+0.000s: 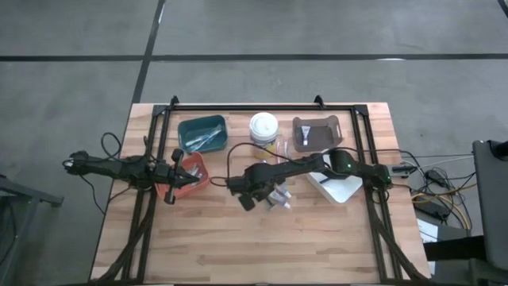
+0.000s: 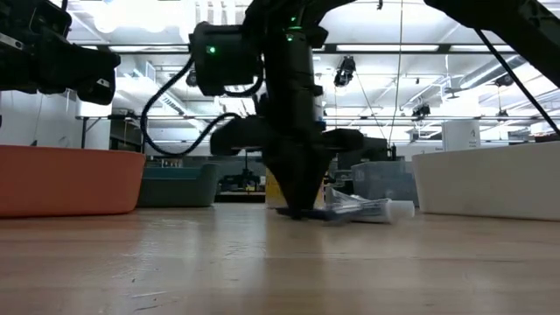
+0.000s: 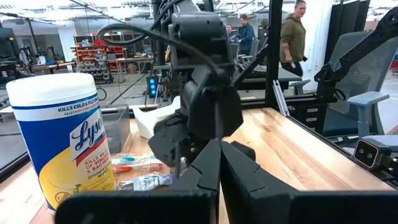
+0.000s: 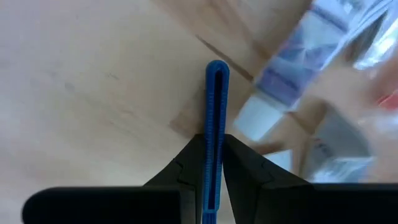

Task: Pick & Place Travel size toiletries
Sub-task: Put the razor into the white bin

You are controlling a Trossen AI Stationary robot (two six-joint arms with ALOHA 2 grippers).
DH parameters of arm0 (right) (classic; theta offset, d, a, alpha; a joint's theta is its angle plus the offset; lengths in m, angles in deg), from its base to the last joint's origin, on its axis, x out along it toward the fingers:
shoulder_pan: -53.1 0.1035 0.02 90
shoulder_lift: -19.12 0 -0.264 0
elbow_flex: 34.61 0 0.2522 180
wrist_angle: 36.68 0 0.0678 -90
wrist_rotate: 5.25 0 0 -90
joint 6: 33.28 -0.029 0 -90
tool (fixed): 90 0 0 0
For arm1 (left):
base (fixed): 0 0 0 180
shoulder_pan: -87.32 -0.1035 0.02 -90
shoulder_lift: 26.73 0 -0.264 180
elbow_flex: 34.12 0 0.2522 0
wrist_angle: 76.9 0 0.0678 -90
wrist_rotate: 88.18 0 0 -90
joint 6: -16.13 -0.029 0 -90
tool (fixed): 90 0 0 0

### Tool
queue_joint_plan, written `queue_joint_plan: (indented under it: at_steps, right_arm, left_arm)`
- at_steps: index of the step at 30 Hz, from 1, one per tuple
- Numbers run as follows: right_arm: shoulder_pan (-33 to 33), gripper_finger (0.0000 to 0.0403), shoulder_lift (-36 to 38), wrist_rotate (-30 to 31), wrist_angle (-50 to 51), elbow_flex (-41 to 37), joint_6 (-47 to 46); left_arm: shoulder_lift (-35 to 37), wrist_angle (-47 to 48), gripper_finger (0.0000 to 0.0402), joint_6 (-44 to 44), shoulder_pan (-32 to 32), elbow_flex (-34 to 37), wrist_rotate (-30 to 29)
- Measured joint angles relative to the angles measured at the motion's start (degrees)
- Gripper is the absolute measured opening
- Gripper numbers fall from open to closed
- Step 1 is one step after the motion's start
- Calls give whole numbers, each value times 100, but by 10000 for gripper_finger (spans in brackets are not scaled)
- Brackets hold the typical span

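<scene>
I've got the right gripper (image 4: pixel 212 146) down at the middle of the table (image 1: pixel 262 246), its fingers pinched narrow on a slim blue handle (image 4: pixel 216 124), which I take for a razor or toothbrush (the head is out of sight, so I won't swear to which). The low view puts the fingertips at or just above the wood, so I judge this item freshly grasped and not yet carried anywhere.

The left gripper (image 1: pixel 169 195) hangs over the orange bin (image 1: pixel 193 176); its fingers look pressed together with nothing between them.

Just beside the right gripper lies a loose pile of travel toiletries (image 1: pixel 279 196): a wrapped white tube (image 2: pixel 363 209), toothbrushes (image 3: pixel 134 163) with red and teal on them, more packets. A Lysol wipes tub (image 3: pixel 59 140) stands near them.

The teal bin (image 1: pixel 202 133) and brown bin (image 1: pixel 316 133) already hold something each, so sorting is partway, with the pile still to clear.
</scene>
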State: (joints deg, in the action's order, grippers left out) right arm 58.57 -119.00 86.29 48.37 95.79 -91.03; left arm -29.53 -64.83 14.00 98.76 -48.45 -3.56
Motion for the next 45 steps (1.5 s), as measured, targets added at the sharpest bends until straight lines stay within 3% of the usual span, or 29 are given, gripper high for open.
queue_joint_plan:
  at_steps: [3,10,22,37,45]
  right_arm:
    - [66,43,146,199,78,4,467]
    - [175,42,579,711,324,0,418]
    - [173,19,1904,745,640,-486,994]
    - [-422,19,4565,761,222,-2754,46]
    - [-501,19,5568,865,-456,-4018,582]
  left_arm:
    - [0,0,7,0,1,0,-1]
    - [-1,-2,7,1,0,0,-1]
    - [-4,-10,7,1,1,-1,-1]
    - [-2,-13,7,1,0,1,-1]
    - [-2,-13,7,0,0,-1,-2]
